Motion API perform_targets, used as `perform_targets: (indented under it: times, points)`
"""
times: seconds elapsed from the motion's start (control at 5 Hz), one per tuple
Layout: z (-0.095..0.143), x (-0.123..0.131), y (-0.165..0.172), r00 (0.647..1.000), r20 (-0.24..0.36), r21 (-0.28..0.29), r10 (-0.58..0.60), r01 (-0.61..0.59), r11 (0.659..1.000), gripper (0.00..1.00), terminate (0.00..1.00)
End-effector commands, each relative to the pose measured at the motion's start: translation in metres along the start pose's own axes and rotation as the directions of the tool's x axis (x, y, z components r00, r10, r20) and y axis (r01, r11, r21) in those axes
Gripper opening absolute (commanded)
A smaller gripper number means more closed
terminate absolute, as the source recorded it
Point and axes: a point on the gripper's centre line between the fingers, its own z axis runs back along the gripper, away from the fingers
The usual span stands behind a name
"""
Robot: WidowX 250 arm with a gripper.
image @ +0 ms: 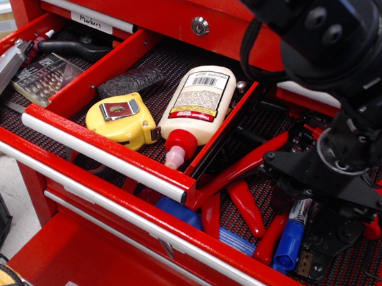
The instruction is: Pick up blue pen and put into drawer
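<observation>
In the single view, one blue pen (294,232) lies in the open red drawer (140,227), cap toward the front, between red-handled pliers (253,186) (several pairs, handles overlapping) and a black crimping tool (324,239). The gripper (325,183) hangs directly over the pen's upper end; whether its fingers are apart or clamped cannot be told. The upper tray holds one yellow tape measure (121,118) and one glue bottle (196,108).

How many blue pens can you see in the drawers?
1. The blue pen lies in the lower right drawer among red-handled pliers, under the pincer. Others may be hidden.
</observation>
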Motion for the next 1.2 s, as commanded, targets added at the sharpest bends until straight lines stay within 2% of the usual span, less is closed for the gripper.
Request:
perform_targets:
  times: [0.0, 0.2, 0.4, 0.6, 0.8, 1.0]
  points:
    - [0.048, 0.004, -0.010, 0.996, -0.086, -0.018, 0.023, -0.025, 1.000, 0.00, 0.00]
    - [0.067, 0.004, -0.011, 0.993, -0.111, -0.012, 0.040, -0.041, 0.999, 0.00, 0.00]
    - [0.101, 0.016, 0.012, 0.995, -0.094, 0.077, 0.043, -0.036, 0.996, 0.00, 0.00]
    - [0.119, 0.031, 0.057, 0.991, -0.035, 0.161, 0.126, -0.119, 0.980, 0.00, 0.00]
    - [0.129, 0.048, 0.089, 0.978, 0.014, 0.267, 0.208, -0.204, 0.942, 0.00, 0.00]
    - [0.122, 0.061, 0.128, 0.957, 0.079, 0.262, 0.280, -0.291, 0.920, 0.00, 0.00]
